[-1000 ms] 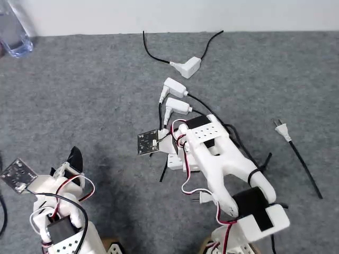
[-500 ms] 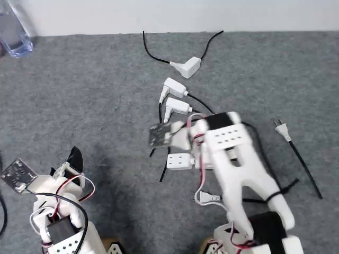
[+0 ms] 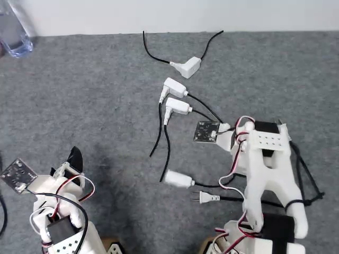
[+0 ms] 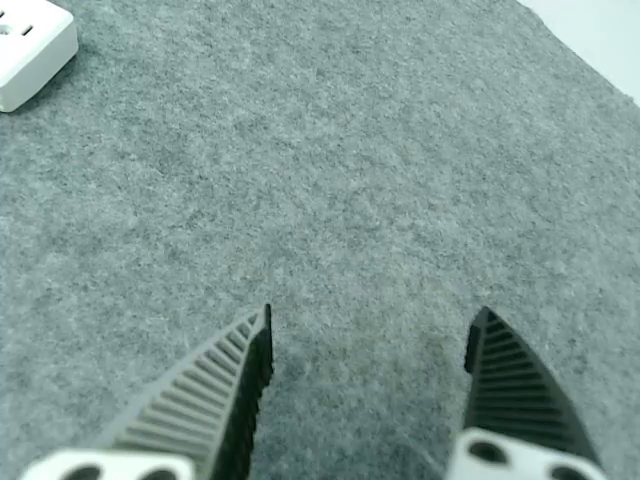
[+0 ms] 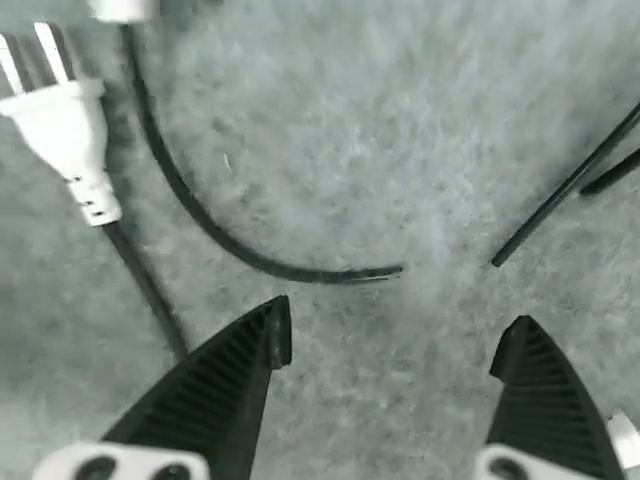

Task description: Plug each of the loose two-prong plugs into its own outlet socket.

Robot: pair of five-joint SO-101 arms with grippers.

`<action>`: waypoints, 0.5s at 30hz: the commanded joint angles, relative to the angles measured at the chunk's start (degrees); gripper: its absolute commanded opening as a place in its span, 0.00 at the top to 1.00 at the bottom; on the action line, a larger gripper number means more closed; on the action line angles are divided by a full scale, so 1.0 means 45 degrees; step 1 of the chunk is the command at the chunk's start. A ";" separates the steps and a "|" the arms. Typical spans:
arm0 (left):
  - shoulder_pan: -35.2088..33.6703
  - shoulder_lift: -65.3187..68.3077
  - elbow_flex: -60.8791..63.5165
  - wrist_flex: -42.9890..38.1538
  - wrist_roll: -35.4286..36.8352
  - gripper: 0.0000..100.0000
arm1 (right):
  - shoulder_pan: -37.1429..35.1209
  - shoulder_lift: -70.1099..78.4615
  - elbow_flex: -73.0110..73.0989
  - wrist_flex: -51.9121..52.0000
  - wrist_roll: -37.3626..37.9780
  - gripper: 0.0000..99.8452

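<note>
**A:** How is the right claw held?

**B:** It is spread wide and nothing is gripped. Grey felt is seen between its fingers. A white two-prong plug is found ahead of the tips, well off to one finger's side, and its prongs point away from the claw. A black cord is laid between plug and claw, and its end stops just ahead of the gap.

**A:** And from above?

**B:** The claw is hidden under the arm's white body. Back toward that arm's base, the same loose plug is seen. A white outlet socket lies just beside it, tipped on its side, so its holes cannot be made out.

**A:** The left claw?

**B:** It is likewise held wide and empty. A corner of another socket is caught far ahead of it, off to one side, and the rest is cut off.
</note>
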 commanded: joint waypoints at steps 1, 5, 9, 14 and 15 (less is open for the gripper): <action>0.0059 -0.0039 -0.0088 0.0059 -0.0098 0.70 | 0.0361 -0.0381 0.0137 -0.0987 0.0137 0.69; 0.0059 -0.0039 -0.0088 0.0059 -0.0098 0.70 | 0.0518 -0.0791 0.0020 -0.0791 0.0137 0.69; 0.0059 -0.0039 -0.0088 0.0059 -0.0098 0.70 | 0.1319 -0.1436 0.0020 -0.0303 0.0567 0.69; 0.0059 -0.0039 -0.0088 0.0059 -0.0098 0.70 | 0.2374 -0.1475 0.0449 -0.0440 0.1621 0.69; 0.0059 -0.0039 -0.0088 0.0059 -0.0098 0.70 | 0.2432 -0.1475 0.0527 -0.0440 0.1641 0.69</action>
